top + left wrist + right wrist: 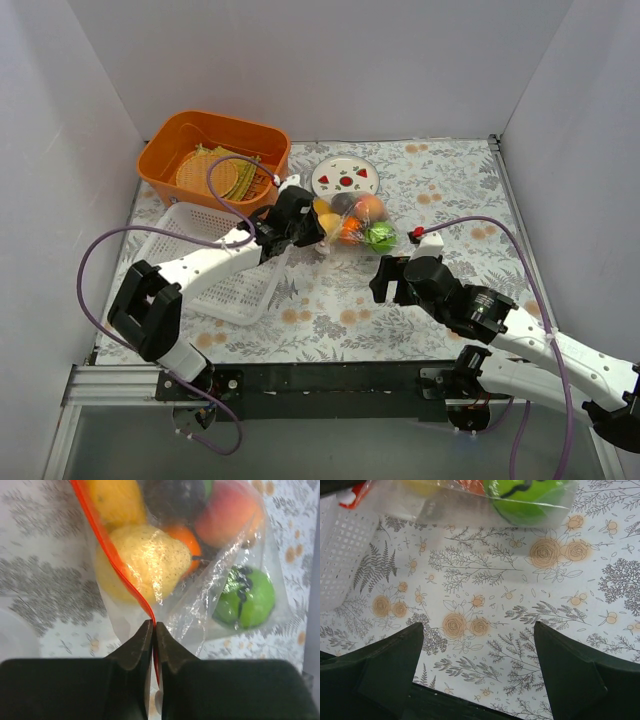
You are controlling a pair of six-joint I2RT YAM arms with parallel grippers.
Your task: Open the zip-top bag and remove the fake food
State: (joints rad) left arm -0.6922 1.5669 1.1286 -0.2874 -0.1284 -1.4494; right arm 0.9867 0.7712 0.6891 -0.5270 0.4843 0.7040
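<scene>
The clear zip-top bag [352,228] hangs above mid-table, holding fake food: a yellow lemon [145,560], orange and peach fruits [225,510] and a green ball [247,597]. My left gripper [153,625] is shut on the bag's red-orange zip strip [107,555] at its near end; it also shows in the top view [308,228]. My right gripper [477,630] is open and empty above the floral cloth, a short way in front of the bag, whose green ball [527,497] shows at the top of its view. It appears in the top view [390,275].
A white mesh basket [235,270] lies under the left arm. An orange bin [215,155] with a woven mat stands at the back left. A white plate [345,180] with painted red fruit sits just behind the bag.
</scene>
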